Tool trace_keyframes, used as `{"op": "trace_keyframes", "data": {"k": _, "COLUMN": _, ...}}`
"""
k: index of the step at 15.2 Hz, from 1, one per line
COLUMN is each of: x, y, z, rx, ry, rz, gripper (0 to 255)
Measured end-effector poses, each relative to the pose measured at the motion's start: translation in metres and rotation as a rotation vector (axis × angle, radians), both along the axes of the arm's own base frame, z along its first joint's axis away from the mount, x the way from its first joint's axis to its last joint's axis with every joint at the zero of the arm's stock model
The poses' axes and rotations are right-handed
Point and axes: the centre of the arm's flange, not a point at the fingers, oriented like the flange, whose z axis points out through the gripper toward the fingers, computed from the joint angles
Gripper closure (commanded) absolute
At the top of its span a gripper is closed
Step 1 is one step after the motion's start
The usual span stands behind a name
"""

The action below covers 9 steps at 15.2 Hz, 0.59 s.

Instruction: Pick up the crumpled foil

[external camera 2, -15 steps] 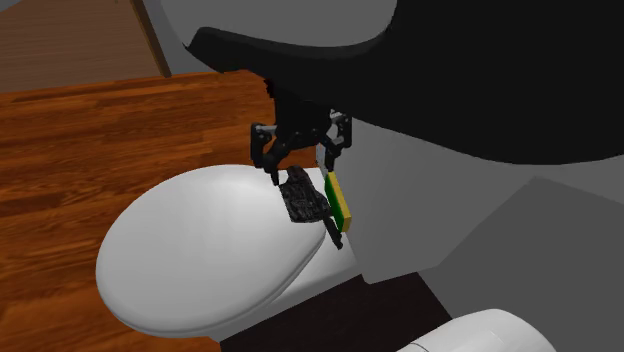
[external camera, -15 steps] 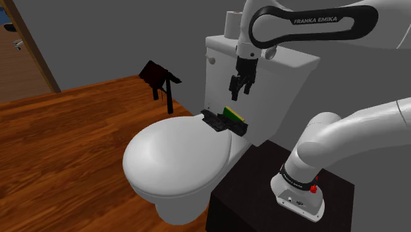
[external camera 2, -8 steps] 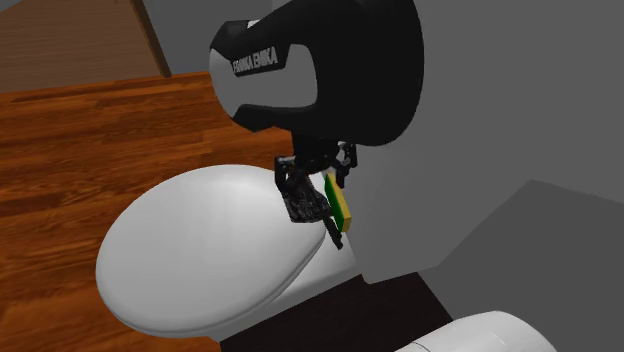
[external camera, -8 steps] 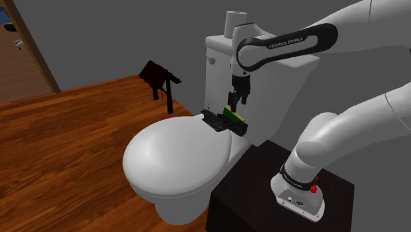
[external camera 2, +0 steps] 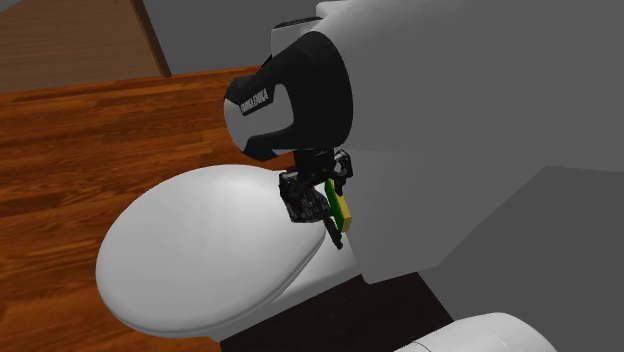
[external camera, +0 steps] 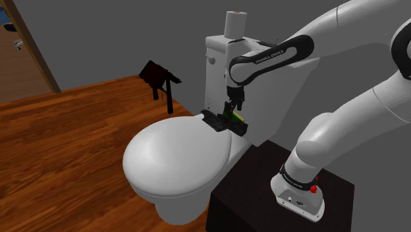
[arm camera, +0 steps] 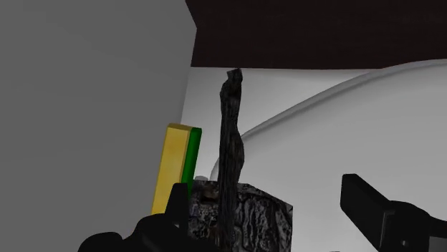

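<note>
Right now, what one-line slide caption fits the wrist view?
Open claw straddles the dark crumpled foil on the white toilet, a yellow-and-green sponge standing beside it.

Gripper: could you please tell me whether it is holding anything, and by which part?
Nothing is held: the open gripper straddles the dark crumpled foil without clasping it.

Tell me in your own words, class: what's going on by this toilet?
The white arm reaches down to the back of the closed toilet lid, by the tank. Its black gripper is open, low over the dark crumpled foil, one finger either side, not clasping it. A yellow-and-green sponge stands on edge beside the foil, which is not yet lifted.
</note>
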Motion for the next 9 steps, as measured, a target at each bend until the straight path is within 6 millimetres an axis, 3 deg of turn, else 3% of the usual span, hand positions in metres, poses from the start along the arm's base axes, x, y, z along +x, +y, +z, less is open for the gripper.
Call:
{"op": "trace_keyframes", "data": {"k": 3, "x": 0.001, "y": 0.000, "z": -0.011, "rx": -0.003, "ry": -0.008, "rz": 0.006, "gripper": 0}}
{"op": "trace_keyframes", "data": {"k": 4, "x": 0.001, "y": 0.000, "z": -0.016, "rx": -0.002, "ry": -0.003, "rz": 0.003, "gripper": 255}}
{"op": "trace_keyframes", "data": {"k": 9, "x": -0.006, "y": -0.005, "z": -0.031, "rx": -0.002, "ry": 0.023, "rz": -0.005, "gripper": 255}}
